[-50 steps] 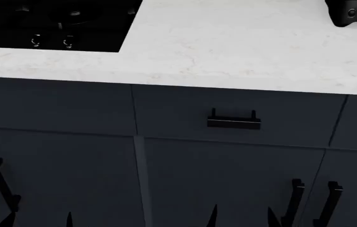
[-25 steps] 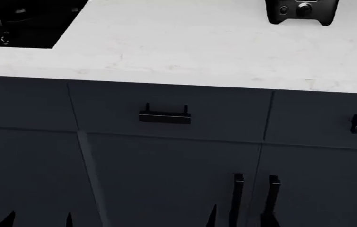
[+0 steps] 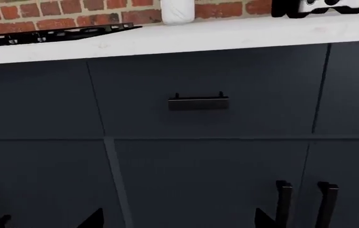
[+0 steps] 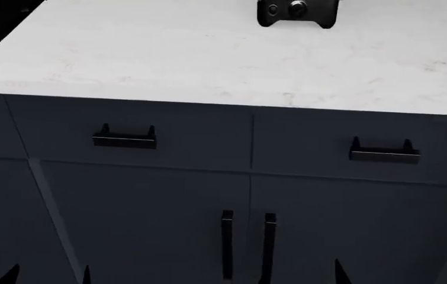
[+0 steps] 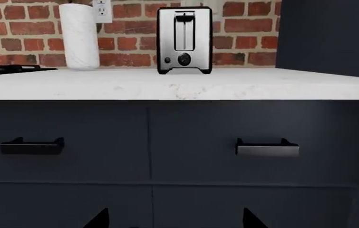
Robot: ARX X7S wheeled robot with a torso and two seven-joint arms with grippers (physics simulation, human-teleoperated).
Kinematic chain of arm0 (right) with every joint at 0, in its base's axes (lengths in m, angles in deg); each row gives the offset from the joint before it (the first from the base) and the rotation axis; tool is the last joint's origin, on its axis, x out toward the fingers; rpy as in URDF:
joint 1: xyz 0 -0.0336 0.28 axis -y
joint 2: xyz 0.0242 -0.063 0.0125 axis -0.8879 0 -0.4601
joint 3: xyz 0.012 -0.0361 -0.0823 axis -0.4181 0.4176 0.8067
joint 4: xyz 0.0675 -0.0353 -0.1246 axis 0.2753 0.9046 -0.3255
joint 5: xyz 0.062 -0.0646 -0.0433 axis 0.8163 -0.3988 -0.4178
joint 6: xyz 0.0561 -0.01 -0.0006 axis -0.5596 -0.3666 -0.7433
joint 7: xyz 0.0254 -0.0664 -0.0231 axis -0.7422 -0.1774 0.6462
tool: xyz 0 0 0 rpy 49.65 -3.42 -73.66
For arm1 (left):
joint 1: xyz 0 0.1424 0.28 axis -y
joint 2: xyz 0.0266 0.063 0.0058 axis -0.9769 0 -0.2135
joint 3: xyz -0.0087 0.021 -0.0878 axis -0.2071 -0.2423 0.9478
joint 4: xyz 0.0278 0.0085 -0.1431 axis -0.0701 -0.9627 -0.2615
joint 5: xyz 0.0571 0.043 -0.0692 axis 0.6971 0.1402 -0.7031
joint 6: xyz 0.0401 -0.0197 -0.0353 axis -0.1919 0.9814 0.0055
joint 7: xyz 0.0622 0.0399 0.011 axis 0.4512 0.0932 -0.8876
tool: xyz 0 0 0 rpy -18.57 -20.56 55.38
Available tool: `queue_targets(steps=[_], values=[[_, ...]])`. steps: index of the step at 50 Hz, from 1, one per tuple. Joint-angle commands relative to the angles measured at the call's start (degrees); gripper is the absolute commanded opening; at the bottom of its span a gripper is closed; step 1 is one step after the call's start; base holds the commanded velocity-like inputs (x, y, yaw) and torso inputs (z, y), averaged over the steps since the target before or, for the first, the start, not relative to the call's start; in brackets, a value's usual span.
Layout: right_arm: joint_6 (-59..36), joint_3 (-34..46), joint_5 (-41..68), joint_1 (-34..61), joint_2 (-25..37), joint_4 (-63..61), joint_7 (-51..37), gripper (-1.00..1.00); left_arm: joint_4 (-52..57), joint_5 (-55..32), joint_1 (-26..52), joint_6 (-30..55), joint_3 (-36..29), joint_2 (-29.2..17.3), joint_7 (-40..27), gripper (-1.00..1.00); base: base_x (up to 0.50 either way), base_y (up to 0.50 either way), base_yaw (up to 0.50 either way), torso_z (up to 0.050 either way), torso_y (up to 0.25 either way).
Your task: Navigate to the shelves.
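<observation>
The shelves are out of view in every frame. I face a run of dark navy cabinets (image 4: 152,225) under a white marble counter (image 4: 207,59). Only the black tips of my left gripper (image 4: 48,278) poke up at the head view's lower edge, and the right gripper (image 4: 302,279) shows a tip further right. In the left wrist view the left gripper (image 3: 179,224) is open with its tips far apart and nothing between them. The right gripper (image 5: 176,223) is open and empty too, aimed at the cabinet fronts.
A steel toaster (image 5: 184,40) and a white paper towel roll (image 5: 80,35) stand on the counter against a red brick wall (image 5: 14,28). A black cooktop (image 3: 52,34) lies to the left. A tall dark cabinet (image 5: 331,33) rises at the right. Drawer handles (image 4: 124,139) stick out.
The head view has slid to the right along the counter: the toaster and drawer handles moved left in frame, the cooktop has almost left it, and a second drawer handle has appeared.
</observation>
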Motion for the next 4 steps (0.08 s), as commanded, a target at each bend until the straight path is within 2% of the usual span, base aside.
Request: queue_targets(steps=[1, 4], values=[[-0.54, -1.41, -0.76, -0.15, -0.98, -0.38, 0.97, 1.0, -1.04, 0.65, 0.0, -2.75, 1.04, 0.87, 1.91, 1.0, -0.5, 0.02, 0.0, 0.0, 0.0], [-0.86, -1.33, -0.79, -0.38, -0.78, -1.03, 0.76, 1.0, -0.61, 0.59, -0.11, -2.46, 1.0, 0.77, 1.75, 1.0, -0.5, 0.02, 0.0, 0.0, 0.0]])
